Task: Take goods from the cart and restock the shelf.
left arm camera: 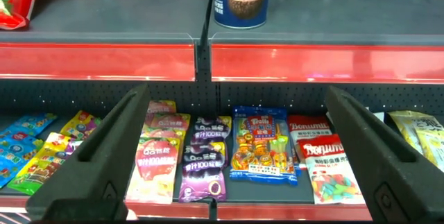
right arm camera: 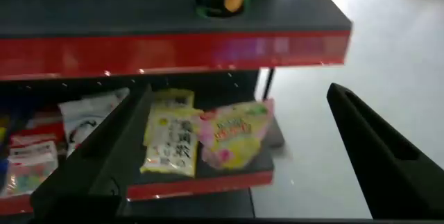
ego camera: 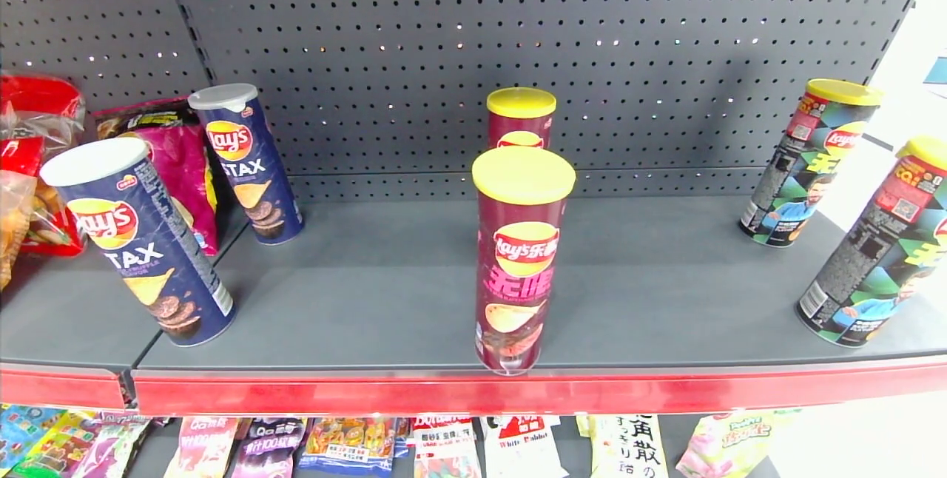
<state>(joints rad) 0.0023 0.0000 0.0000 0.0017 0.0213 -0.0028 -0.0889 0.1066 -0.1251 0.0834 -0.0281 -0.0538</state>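
As left fingers [left arm camera: 104, 161] and right fingers [right arm camera: 388, 161] gape, the maroon can [ego camera: 518, 263] hugs shelf's edge [ego camera: 666, 391].

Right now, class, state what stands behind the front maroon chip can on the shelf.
A second maroon can with a yellow lid stands behind the front maroon can. Its lid and upper body show; its lower part is covered by the front can.

Bright, even light; floor [ego camera: 873, 448] glares white at right, pegboard [ego camera: 518, 34] holes glint, edge cans [ego camera: 877, 248] lean outward
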